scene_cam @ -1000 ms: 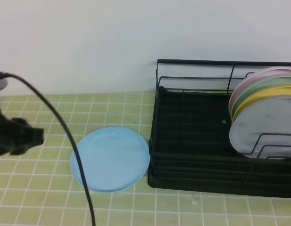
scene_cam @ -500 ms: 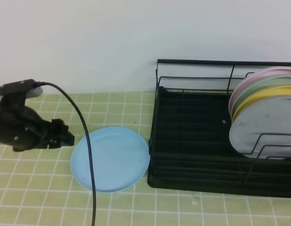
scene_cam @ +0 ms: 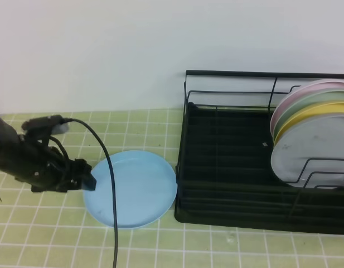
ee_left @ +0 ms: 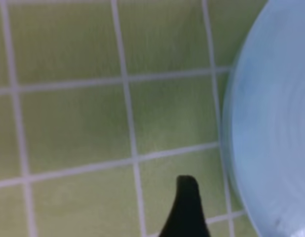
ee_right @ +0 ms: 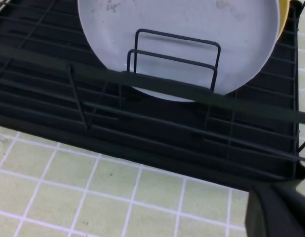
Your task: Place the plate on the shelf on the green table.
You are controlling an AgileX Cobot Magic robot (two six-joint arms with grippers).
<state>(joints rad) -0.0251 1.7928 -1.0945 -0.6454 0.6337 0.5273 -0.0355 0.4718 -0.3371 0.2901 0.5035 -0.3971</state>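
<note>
**Left gripper at plate's edge**

Left black gripper (scene_cam: pixel 88 180) low at left rim of round light blue glossy plate (scene_cam: pixel 135 187), jaws spread wide, nothing held. One dark fingertip (ee_left: pixel 186 207) just off rim in wrist view. Plate flat on pale yellow-green tiled table (scene_cam: pixel 43 234), just left of black wire dish rack (scene_cam: pixel 227 184), w/ pink, green, yellow, grey plates upright at its right end. Right gripper (ee_right: pixel 281 212) in front of rack, closed, empty.

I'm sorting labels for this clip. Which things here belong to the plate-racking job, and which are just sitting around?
Part of the job:
light blue plate
black wire dish rack
green tiled table
left gripper, open by the plate's left edge

Just there:
grey-white plate, yellow plate, green plate and pink plate, already standing in the rack
</note>
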